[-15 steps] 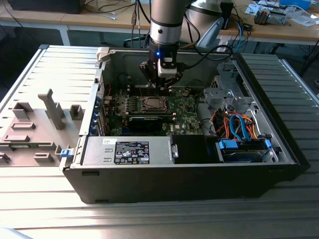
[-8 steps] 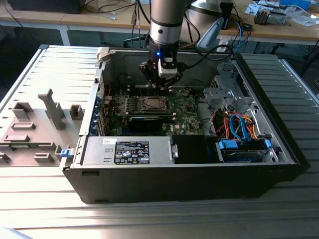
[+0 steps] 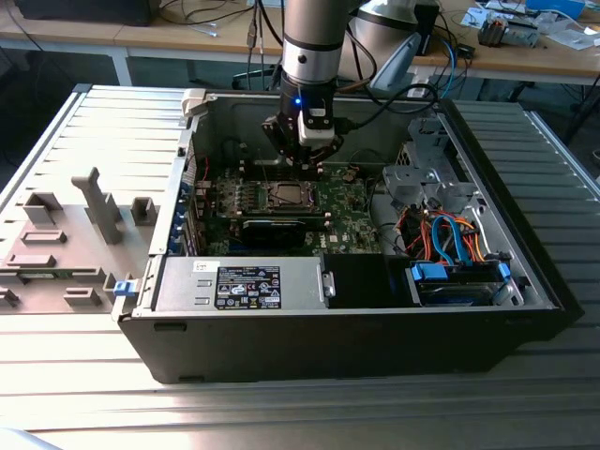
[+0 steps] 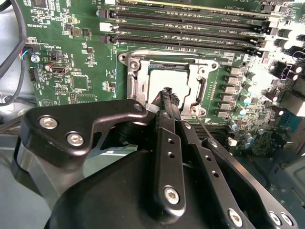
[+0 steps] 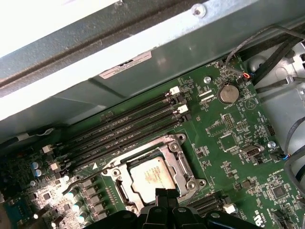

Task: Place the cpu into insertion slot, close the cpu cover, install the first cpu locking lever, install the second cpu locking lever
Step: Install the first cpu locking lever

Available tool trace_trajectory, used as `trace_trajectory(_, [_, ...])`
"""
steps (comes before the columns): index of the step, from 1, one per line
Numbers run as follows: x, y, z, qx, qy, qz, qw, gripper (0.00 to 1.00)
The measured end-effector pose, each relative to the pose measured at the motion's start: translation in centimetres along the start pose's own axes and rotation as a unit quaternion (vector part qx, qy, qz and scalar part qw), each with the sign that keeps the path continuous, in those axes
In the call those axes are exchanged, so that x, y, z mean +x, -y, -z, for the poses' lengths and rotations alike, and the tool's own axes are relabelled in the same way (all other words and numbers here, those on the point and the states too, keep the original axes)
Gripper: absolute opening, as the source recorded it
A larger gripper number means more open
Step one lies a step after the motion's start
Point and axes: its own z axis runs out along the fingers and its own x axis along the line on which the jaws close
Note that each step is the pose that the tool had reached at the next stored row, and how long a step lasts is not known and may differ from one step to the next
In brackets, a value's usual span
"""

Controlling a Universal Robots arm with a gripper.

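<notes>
While the black-fingered end effector (image 4: 167,95) hangs over the motherboard inside an open black computer case (image 3: 375,337), the small flat square cpu (image 5: 151,175) with its silver-grey metal face lies seated in the insertion slot (image 5: 125,193), a square socket edged by green circuit board (image 5: 228,143). One cpu shows, its face pale and dully reflective. One thin silver metal cpu cover (image 5: 183,164), a square frame plate with a cut-out middle, lies flat around the chip, screws showing at its corners. In the second wrist view the fingers meet at a narrow tip with nothing between them, poised just above the cpu's face; whether the tip touches the metal cannot be told. One thin wire lever (image 5: 78,183) stands raised from the socket's corner, slanting over a row of small capacitors. Four long black memory slots (image 5: 124,121) run parallel just beside the socket, and one round silver coin battery (image 5: 228,92) sits near the board's corner. In the exterior view the arm (image 3: 309,47) descends into the case, which rests on a ribbed grey tabletop (image 3: 94,394).
</notes>
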Motion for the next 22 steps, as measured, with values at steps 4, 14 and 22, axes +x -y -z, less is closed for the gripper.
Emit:
trace_trajectory(4, [0.0, -0.01, 0.0, -0.001, -0.0002, 0.004, 0.99999, 0.11])
trace_trajectory(14, [0.0, 0.0, 0.0, -0.0031, -0.0008, 0.013, 0.99992, 0.11])
trace_trajectory(22, [0.0, 0.0, 0.0, -0.0031, -0.0006, 0.02, 0.9998, 0.11])
